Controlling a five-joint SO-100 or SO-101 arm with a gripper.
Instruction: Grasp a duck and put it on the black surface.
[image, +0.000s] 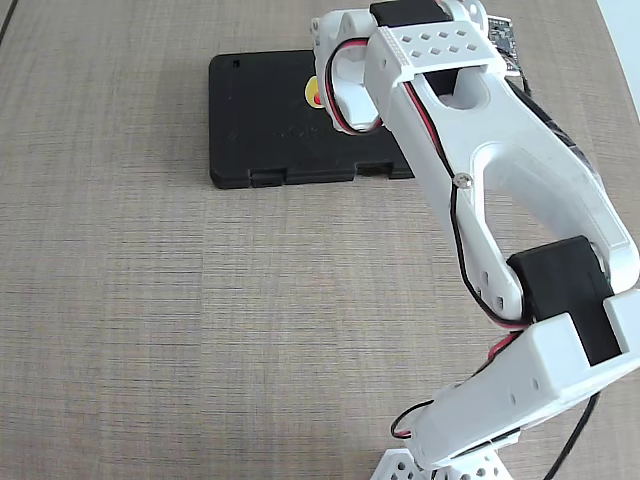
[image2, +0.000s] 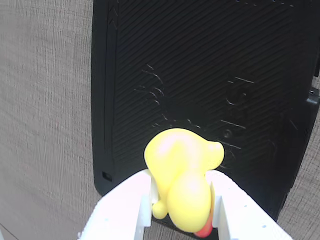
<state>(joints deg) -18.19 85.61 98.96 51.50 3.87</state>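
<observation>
- Table, woven grey-beige (image: 150, 300): one; carries everything.
- Black surface, flat matte plastic case with rounded corners (image2: 200, 65): one, at the table's far edge in the fixed view.
- Duck, small yellow rubber toy (image2: 182, 175): one, above the case's near edge in the wrist view.
- White two-finger gripper (image2: 181, 202): one, clamped on the duck. Grasp and carry judged done; release remains.

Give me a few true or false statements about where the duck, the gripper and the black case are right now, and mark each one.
1. The gripper is shut on the duck. True.
2. The duck lies alone on the bare table, away from the arm. False: it sits between the fingers, over the black surface.
3. The black surface is a round plate. False: it is a flat rectangular case with rounded corners.
4. In the fixed view, the arm hides most of the duck. True: only a yellow and red bit shows.
</observation>
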